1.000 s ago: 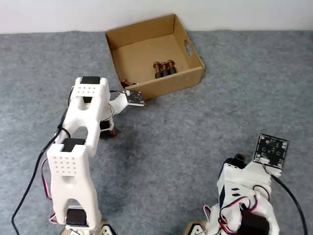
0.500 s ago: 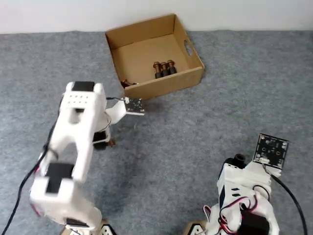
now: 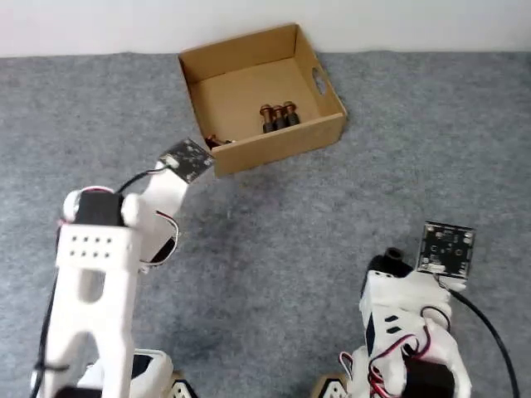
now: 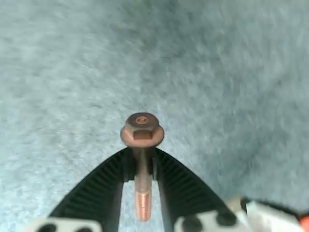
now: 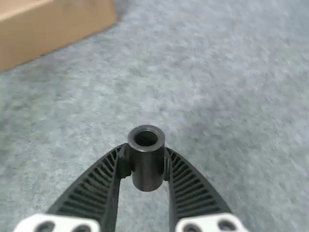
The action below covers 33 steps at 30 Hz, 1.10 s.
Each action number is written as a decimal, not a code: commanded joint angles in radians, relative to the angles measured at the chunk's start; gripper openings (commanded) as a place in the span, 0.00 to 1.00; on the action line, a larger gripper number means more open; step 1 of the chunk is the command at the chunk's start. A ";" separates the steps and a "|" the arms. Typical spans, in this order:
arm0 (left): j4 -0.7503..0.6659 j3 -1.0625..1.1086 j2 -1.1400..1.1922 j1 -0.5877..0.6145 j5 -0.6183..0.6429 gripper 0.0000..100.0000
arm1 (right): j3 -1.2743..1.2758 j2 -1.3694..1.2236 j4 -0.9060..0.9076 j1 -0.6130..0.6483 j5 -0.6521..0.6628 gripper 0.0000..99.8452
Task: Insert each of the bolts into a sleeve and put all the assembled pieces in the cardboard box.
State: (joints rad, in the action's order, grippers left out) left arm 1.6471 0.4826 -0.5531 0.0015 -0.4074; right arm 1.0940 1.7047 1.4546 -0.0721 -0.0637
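Grey carpet [image 3: 290,232] under cardboard box [image 3: 282,143]; white wall [image 3: 373,25] behind.

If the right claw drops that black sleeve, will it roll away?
Likely not far: the sleeve is a short cylinder, so it could roll, but the fuzzy mat should slow it. It looks rigid, undeformed in the right claw.

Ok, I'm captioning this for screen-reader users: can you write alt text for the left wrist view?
The left gripper is shut on a copper-coloured bolt, gripping the shank just below the flanged hex head, with the threaded end pointing away from the camera. Behind it is the grey, felt-like table surface.
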 commanded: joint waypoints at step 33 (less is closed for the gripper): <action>-0.529 0.595 -1.266 -0.123 0.733 0.00 | 0.081 -0.007 -0.242 0.750 -0.060 0.01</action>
State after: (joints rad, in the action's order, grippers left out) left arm 1.1776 1.1193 -1.8098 -0.0798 0.2831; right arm 1.1661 1.6970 1.2766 0.6137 -0.1204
